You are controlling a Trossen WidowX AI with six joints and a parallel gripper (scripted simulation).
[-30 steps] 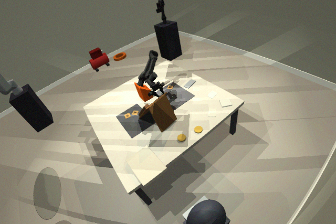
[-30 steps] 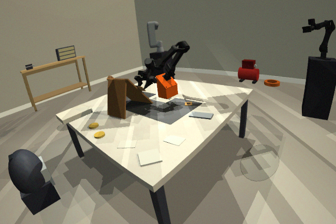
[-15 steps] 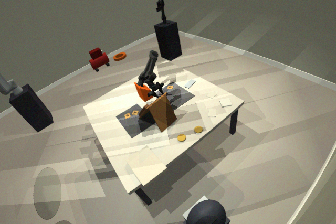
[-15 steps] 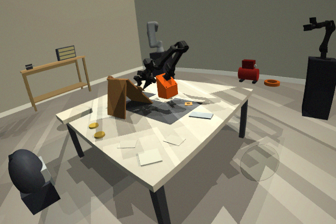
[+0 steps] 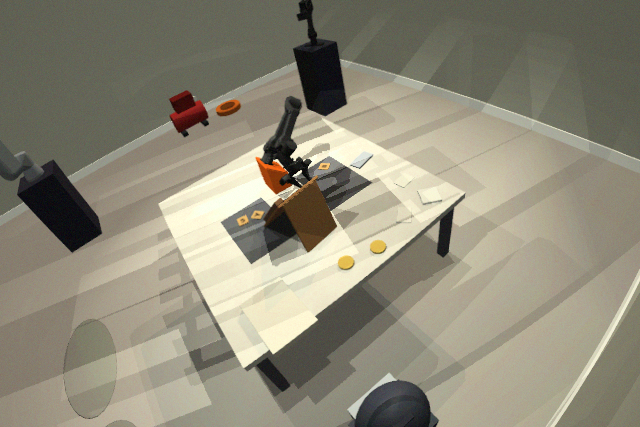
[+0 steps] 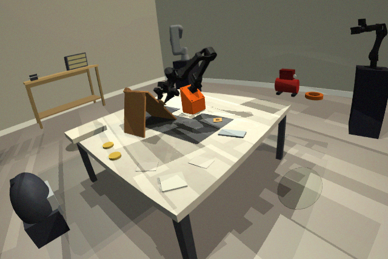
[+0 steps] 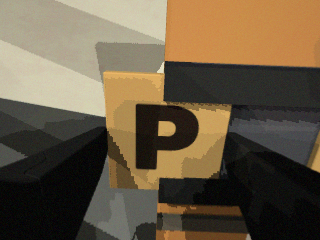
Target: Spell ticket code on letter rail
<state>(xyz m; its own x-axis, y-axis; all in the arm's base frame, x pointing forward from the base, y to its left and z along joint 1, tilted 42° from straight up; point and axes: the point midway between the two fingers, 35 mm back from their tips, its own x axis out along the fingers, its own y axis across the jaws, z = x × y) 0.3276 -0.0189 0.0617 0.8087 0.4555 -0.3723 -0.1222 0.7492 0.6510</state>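
My gripper (image 5: 298,180) (image 6: 163,102) (image 7: 166,138) is shut on the P tile (image 7: 120,100), one finger at each side edge. The letter stands upright in the wrist view. The tile's right part lies behind the dark upper and lower lips of the rail (image 7: 260,84); its left part is outside the open end. A tan edge (image 7: 316,156) shows farther along the rail, its letter out of view. The brown board (image 5: 310,215) (image 6: 134,113) (image 7: 245,32) leans up, its back towards the top camera. Loose tiles (image 5: 242,220) (image 5: 257,214) (image 5: 324,166) (image 6: 217,119) lie flat. I cannot read the ticket.
Dark mats (image 5: 247,245) (image 5: 354,182) lie beside the board. The orange arm base (image 5: 271,174) (image 6: 194,105) is close behind. Two yellow discs (image 5: 345,262) (image 5: 377,246), a grey-blue slab (image 5: 361,159) (image 6: 232,133) and pale flat pieces lie on the counter, some near its edge.
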